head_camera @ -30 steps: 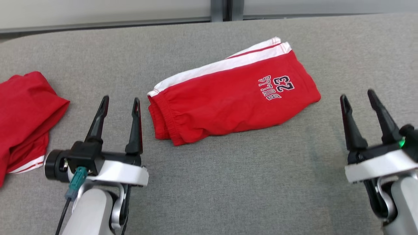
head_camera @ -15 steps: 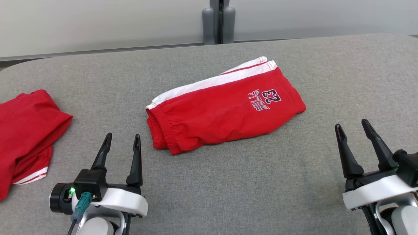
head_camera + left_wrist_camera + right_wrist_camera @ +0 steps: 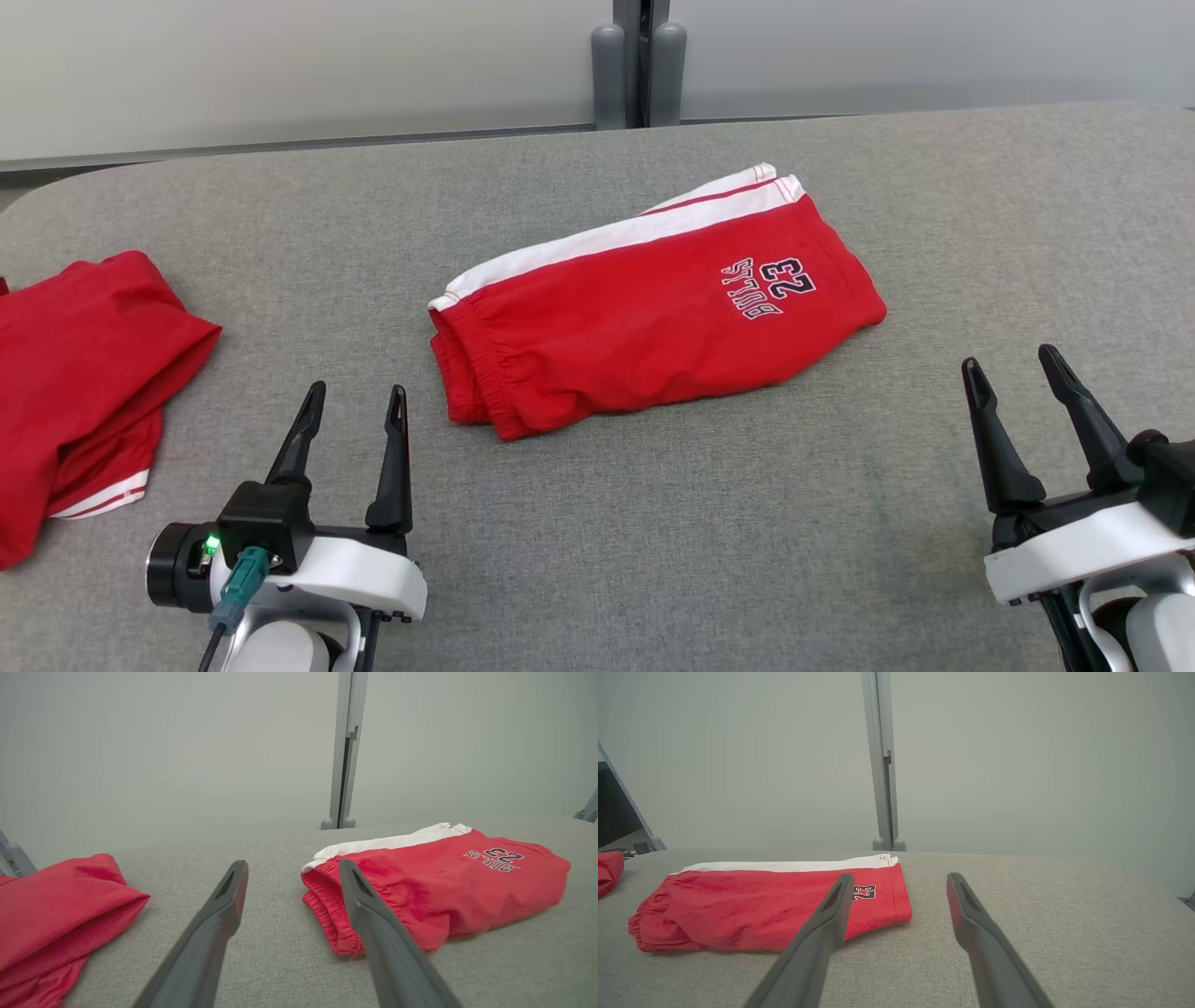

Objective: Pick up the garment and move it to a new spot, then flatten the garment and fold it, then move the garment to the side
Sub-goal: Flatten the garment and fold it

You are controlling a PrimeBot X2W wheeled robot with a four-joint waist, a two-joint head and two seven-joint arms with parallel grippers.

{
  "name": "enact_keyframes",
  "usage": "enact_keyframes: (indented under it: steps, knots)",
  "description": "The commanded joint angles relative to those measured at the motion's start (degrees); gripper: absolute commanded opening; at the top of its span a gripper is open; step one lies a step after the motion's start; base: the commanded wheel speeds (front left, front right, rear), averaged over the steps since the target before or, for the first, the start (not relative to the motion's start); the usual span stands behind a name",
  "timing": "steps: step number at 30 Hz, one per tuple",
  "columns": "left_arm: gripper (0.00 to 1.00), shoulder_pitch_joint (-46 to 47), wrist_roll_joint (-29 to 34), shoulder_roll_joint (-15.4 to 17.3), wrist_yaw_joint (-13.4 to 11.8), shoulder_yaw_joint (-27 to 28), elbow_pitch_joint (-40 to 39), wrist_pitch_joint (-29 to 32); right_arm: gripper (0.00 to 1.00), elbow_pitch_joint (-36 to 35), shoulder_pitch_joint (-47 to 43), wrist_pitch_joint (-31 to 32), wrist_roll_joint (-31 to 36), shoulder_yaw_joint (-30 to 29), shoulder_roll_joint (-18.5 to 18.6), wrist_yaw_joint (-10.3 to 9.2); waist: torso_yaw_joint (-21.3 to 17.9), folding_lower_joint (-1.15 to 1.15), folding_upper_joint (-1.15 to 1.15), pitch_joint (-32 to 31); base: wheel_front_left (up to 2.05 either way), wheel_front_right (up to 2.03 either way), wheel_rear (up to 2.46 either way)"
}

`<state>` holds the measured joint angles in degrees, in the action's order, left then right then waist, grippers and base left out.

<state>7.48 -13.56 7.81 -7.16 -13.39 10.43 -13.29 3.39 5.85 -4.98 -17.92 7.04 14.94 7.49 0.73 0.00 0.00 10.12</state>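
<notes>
Head view / garment (image 3: 653, 308): red shorts, lay mid-surface (image 3: 653, 551), folded lengthwise; white stripe on far edge, waistband toward robot's left, "23" print near the hem.
Head view / L pincer (image 3: 358, 388): jaws apart, empty, near waistband, not touching.
Head view / R pincer (image 3: 1009, 357): jaws apart, empty, clear of hem end.
Head view / other cloth (image 3: 84, 373): 2nd red piece, bunched at far left.
L wrist view / garment (image 3: 444, 891): waistband gathered, layers stacked, small gap btwn them at near corner.
R wrist view / garment (image 3: 761, 905): hem end flat, few wrinkles; one finger (image 3: 829, 924) crossed the print in view.
Step (judged): fold looked done; shift to side not yet done.
How (judged): come in low, pinch all layers at both ends, lift level and together so fold didn't spill; set down clear of other cloth.
</notes>
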Motion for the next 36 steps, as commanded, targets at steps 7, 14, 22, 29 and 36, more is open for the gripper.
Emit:
enact_keyframes:
  steps: [7, 14, 22, 29, 36]
  knots:
    - [1.0, 3.1, 0.5, -0.4, 0.0, -1.1, -0.6, -0.4, 1.0, 0.7, 1.7, 1.3, -0.5, -1.1, 1.6, 0.0, 2.7, 0.0, 0.0, 3.2, 0.0, 0.0, 0.0]
    - [1.0, 8.0, 0.5, -2.3, 0.2, -2.8, -1.3, -1.1, 1.0, 4.7, 8.7, 2.9, -2.4, -1.6, 4.9, 0.0, 6.5, 0.0, 0.0, 10.2, 0.0, 0.0, 0.0]
    - [1.0, 13.7, 0.7, -3.9, 0.5, -4.8, 0.6, -1.8, 1.0, 17.9, 22.9, 6.1, -6.1, 5.1, 8.1, 0.0, 8.9, 0.0, 0.0, 16.3, 0.0, 0.0, 0.0]
    - [1.0, 15.5, 1.1, -4.3, 0.6, -5.2, 1.2, -1.9, 1.0, 28.6, 30.1, 10.7, -12.5, 13.1, 8.0, 0.01, 9.3, 0.0, 0.0, 16.4, 0.0, 0.0, 0.0]
    - [1.0, 15.0, 1.8, -4.4, 0.8, -4.4, 1.0, -1.9, 0.0, 31.6, 33.6, 9.3, -17.6, 18.0, 8.0, 0.0, 8.5, 0.0, 0.0, 15.1, 0.0, 0.0, 0.0]
